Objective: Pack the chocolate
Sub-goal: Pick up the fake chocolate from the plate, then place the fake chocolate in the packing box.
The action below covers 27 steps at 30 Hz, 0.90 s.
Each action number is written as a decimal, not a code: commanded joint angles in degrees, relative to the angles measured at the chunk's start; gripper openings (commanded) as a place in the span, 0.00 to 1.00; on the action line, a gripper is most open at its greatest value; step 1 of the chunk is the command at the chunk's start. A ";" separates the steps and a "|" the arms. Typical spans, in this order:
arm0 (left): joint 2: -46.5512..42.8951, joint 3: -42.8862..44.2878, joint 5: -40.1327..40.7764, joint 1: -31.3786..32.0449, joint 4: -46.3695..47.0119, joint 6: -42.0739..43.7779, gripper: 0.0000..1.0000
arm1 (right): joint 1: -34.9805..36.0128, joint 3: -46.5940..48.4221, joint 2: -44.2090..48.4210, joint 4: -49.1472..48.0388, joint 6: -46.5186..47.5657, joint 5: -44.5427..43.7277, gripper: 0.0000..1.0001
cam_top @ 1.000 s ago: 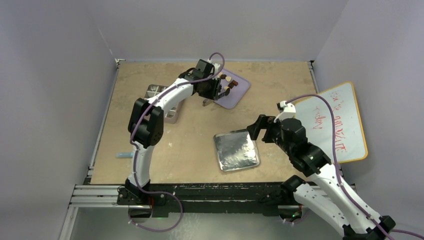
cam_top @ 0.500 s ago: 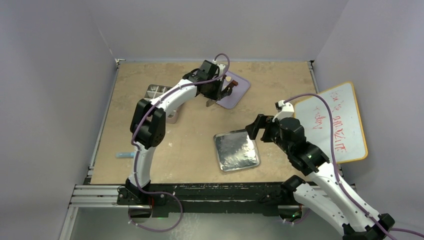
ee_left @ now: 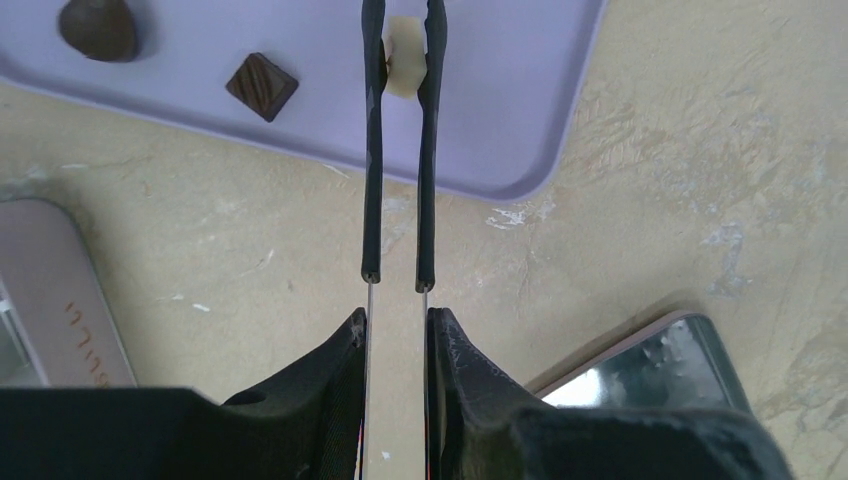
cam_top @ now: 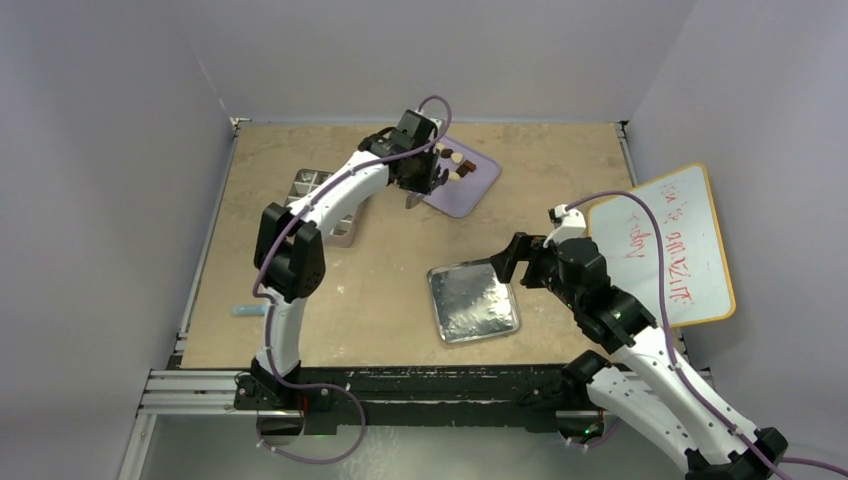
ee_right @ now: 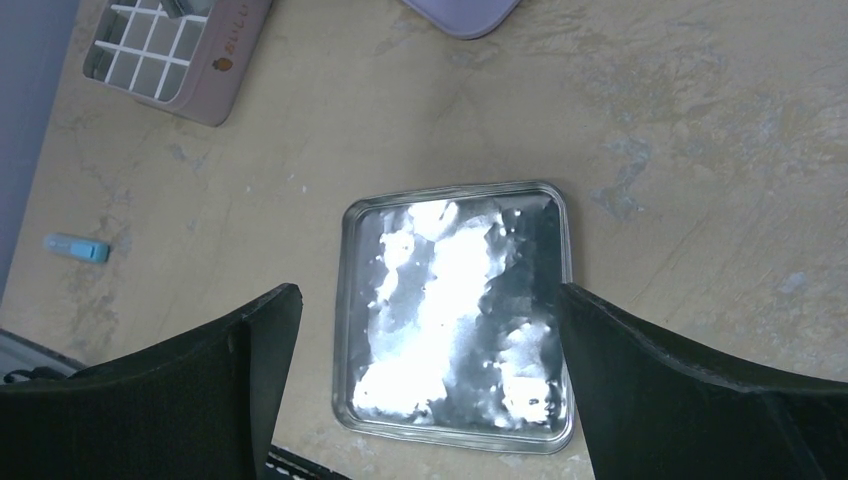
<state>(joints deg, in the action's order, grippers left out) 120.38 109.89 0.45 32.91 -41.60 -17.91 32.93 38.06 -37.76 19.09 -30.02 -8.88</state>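
A lilac tray [ee_left: 510, 110] holds the chocolate. In the left wrist view a cream-white piece [ee_left: 404, 62] is pinched between the tips of the black tweezers [ee_left: 372, 160]. A dark square piece [ee_left: 262, 86] and a dark rounded piece [ee_left: 98, 27] lie on the tray to its left. My left gripper [ee_left: 396, 318] is shut on the tweezers' metal arms, at the tray's near-left edge [cam_top: 440, 205]. My right gripper [ee_right: 425, 295] hangs open above a shiny square tin lid [ee_right: 455, 320], holding nothing.
A pinkish tin with a white grid insert [cam_top: 322, 200] stands left of the tray. A whiteboard with red writing [cam_top: 680, 245] leans at the right. A small blue object [cam_top: 247, 310] lies near the left edge.
The tweezers have narrowed onto the cream-white piece. The left wrist has risen a little. The right arm has barely moved.
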 commanded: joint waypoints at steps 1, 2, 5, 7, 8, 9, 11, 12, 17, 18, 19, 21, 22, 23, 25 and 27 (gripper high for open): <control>-6.65 4.60 3.23 -1.41 -4.24 -2.87 0.15 | -0.14 -0.01 0.32 -2.55 -0.47 1.77 0.99; -7.45 4.90 3.32 -2.03 -5.05 -3.25 0.15 | -0.14 -0.13 0.32 -2.57 -0.49 1.96 0.99; -9.27 6.01 4.44 -4.82 -7.75 -4.51 0.15 | -0.14 -0.73 0.60 -3.61 -0.64 2.73 0.99; -10.62 6.00 4.81 -6.97 -9.28 -5.10 0.15 | -0.10 -1.20 0.60 -4.64 -0.72 3.45 0.99; -11.33 5.73 4.82 -8.25 -9.96 -5.38 0.15 | -0.14 -1.30 0.46 -4.94 -0.67 3.61 0.99; -12.11 5.21 4.83 -9.50 -10.52 -5.64 0.15 | -0.10 -1.40 0.29 -5.28 -0.71 3.78 0.99; -13.86 3.33 4.87 -12.15 -10.98 -6.01 0.15 | -0.14 -1.43 -0.37 -5.78 -0.67 4.16 0.99; -14.71 2.39 4.97 -13.41 -11.10 -6.12 0.15 | -0.14 -1.42 -0.71 -5.89 -0.72 4.34 0.99; -17.59 -2.04 7.29 -19.45 -11.70 -6.32 0.15 | -0.14 -1.41 -1.27 -6.15 -0.74 4.92 0.99; -18.04 -3.34 7.32 -20.64 -11.24 -6.34 0.15 | -0.08 -1.45 -1.27 -6.25 -0.78 4.87 0.99; -18.51 -4.38 7.21 -21.75 -10.88 -6.39 0.15 | -0.13 -1.42 -1.23 -6.22 -0.71 4.90 0.99; -18.77 -5.95 6.79 -23.89 -10.34 -6.75 0.16 | -0.14 -1.21 -1.34 -6.10 -0.86 4.89 0.99; -18.61 -6.67 6.39 -24.51 -10.06 -6.85 0.16 | -0.14 -1.04 -1.49 -5.98 -0.80 4.93 0.99; -18.48 -7.16 6.11 -24.89 -9.88 -6.91 0.16 | -0.14 -0.81 -1.61 -5.81 -0.75 4.96 0.99; -17.97 -7.97 6.99 -25.23 -9.86 -7.15 0.16 | -0.14 -0.70 -1.72 -5.65 -0.58 4.94 0.99; -17.58 -8.67 7.76 -25.45 -9.85 -7.31 0.16 | -0.10 -0.81 -1.83 -5.85 -0.65 4.98 0.99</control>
<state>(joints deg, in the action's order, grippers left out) 103.96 101.89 6.98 7.73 -52.49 -23.70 32.93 36.71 -39.27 15.29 -30.61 -4.73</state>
